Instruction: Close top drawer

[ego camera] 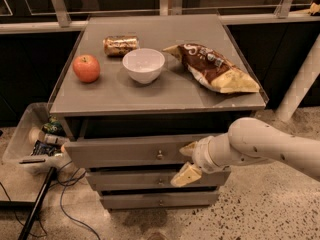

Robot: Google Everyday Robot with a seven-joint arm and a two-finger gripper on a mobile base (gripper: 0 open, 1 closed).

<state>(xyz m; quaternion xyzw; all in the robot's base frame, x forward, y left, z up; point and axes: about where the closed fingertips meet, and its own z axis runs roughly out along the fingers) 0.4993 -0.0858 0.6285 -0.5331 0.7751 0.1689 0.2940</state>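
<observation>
The top drawer (120, 152) is a wide grey drawer with a small round knob (159, 155) at its centre. It stands pulled out a short way from the cabinet, with a dark gap above its front. My gripper (186, 161) is at the drawer front just right of the knob. Its pale fingers (185, 174) are spread apart, one above the other, against the front, and it holds nothing. My white arm (260, 146) reaches in from the right.
Two narrower drawer fronts (145, 179) sit below the top one. On the cabinet top (115, 96) are an apple (86, 68), a can (120, 45), a white bowl (143, 65) and a chip bag (215, 69). A bin (30, 139) and cables (65, 199) are on the floor at left.
</observation>
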